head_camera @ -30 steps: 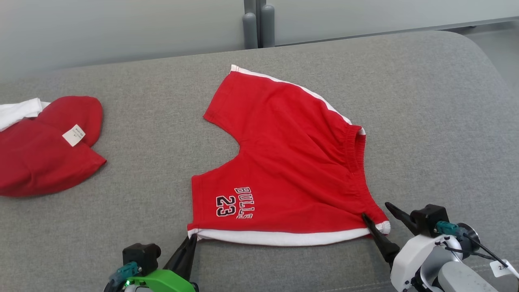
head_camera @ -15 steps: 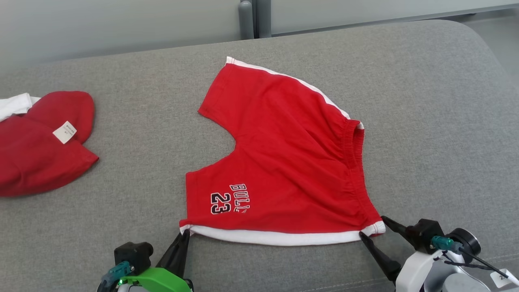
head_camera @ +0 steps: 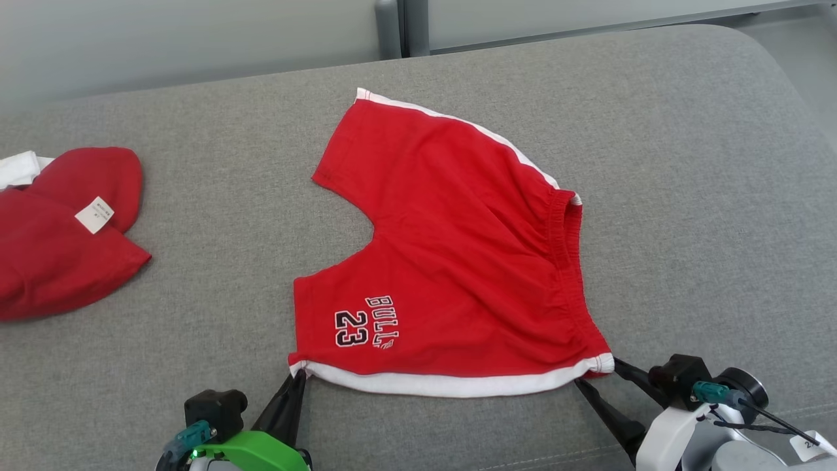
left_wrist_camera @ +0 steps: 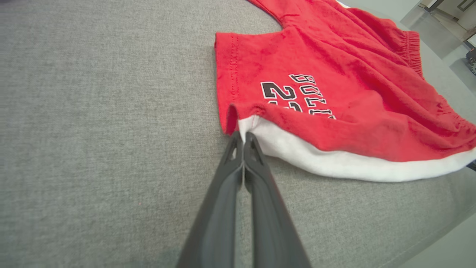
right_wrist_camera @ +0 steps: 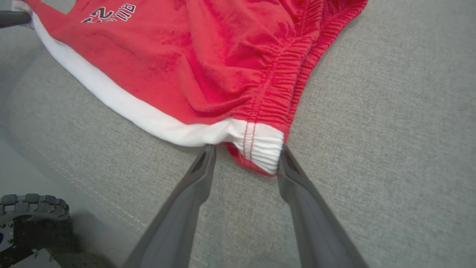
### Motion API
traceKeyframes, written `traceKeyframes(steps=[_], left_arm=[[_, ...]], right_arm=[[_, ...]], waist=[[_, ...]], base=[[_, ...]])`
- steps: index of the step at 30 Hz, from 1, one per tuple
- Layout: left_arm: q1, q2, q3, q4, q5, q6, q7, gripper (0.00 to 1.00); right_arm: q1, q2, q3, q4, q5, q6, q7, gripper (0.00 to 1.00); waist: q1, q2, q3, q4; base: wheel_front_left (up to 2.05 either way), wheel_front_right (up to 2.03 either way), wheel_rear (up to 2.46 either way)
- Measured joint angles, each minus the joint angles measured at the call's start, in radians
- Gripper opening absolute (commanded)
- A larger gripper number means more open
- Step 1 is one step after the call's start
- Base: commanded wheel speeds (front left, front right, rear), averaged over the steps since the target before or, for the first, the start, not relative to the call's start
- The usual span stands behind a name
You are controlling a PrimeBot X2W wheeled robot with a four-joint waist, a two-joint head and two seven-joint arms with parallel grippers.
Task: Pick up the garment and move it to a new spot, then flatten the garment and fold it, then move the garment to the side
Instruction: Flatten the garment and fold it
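Note:
Red shorts [head_camera: 458, 261] with white side stripes and a "BULLS 23" print lie spread on the grey cushion [head_camera: 686, 196]. My left gripper [head_camera: 299, 378] is shut on the near left hem corner, its tips pinching the white stripe [left_wrist_camera: 242, 134]. My right gripper [head_camera: 598, 374] is open at the near right corner. In the right wrist view its fingers straddle the white end of the elastic waistband [right_wrist_camera: 262, 143], one finger on each side, with the right gripper [right_wrist_camera: 247, 149] tips at the fabric's edge.
A second red garment [head_camera: 59, 248] with a white label lies at the far left of the cushion. The cushion's front edge and seam run just below both grippers [right_wrist_camera: 93, 204]. Grey posts [head_camera: 389, 26] stand behind the cushion.
The camera has shifted. My right gripper has drawn back toward the near edge, from lying over the fabric to straddling the waistband corner. The left gripper keeps its hold.

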Motion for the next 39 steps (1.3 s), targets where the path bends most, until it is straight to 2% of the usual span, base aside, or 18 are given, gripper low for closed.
traceKeyframes(steps=[3,4,5,8,9,10,19,30,36,39], left_arm=[[0.000,0.000,0.000,0.000,0.000,0.000,0.000,0.00],[0.000,0.000,0.000,0.000,0.000,0.000,0.000,0.00],[0.000,0.000,0.001,0.000,0.000,0.000,0.000,0.00],[0.000,0.000,0.003,0.000,0.000,0.000,-0.001,0.00],[0.000,0.000,0.005,-0.001,0.000,0.000,-0.007,0.00],[-0.001,0.000,0.007,-0.005,0.000,0.002,-0.010,0.00],[-0.037,0.000,0.038,-0.068,0.000,0.006,-0.072,0.00],[-0.064,-0.001,0.056,-0.191,0.010,0.006,-0.127,0.00],[-0.062,0.001,0.072,-0.285,0.028,0.016,-0.140,0.00],[-0.061,0.006,0.068,-0.336,0.044,0.019,-0.141,0.00]], right_arm=[[-0.011,-0.007,0.009,0.000,0.009,0.000,-0.002,0.79],[-0.016,-0.009,0.013,-0.002,0.009,0.000,-0.006,0.74],[-0.022,-0.012,0.018,-0.005,0.009,0.000,-0.010,0.57],[-0.040,-0.019,0.028,-0.015,0.009,0.000,-0.023,0.27],[-0.044,-0.020,0.031,-0.019,0.008,0.000,-0.027,0.05],[-0.048,-0.020,0.033,-0.022,0.008,0.000,-0.029,0.00],[-0.076,-0.021,-0.026,-0.046,0.008,0.001,-0.063,0.00],[-0.096,-0.021,-0.101,-0.146,0.004,-0.011,-0.083,0.00],[-0.096,-0.025,-0.159,-0.232,-0.020,-0.045,-0.084,0.00],[-0.094,-0.033,-0.177,-0.263,-0.027,-0.048,-0.084,0.00]], waist=[[0.0000,0.0000,0.000,0.005],[0.0000,0.0000,-0.001,0.007],[0.0000,0.0000,-0.001,0.009],[0.0000,0.0000,-0.001,0.014],[0.0000,0.0000,-0.002,0.015],[0.0000,0.0000,-0.002,0.016],[0.0000,0.0000,-0.005,0.015],[0.0000,0.0000,-0.030,0.029],[0.0000,0.0000,-0.061,0.035],[0.0000,0.0000,-0.079,0.036]], base=[[0.00,0.00,0.00],[0.00,0.00,0.00],[0.00,0.00,0.00],[0.00,0.00,0.00],[0.00,0.00,0.00],[0.00,0.00,0.00],[0.00,0.00,0.00],[0.00,0.00,0.00],[0.00,0.00,0.00],[0.00,0.00,0.00]])
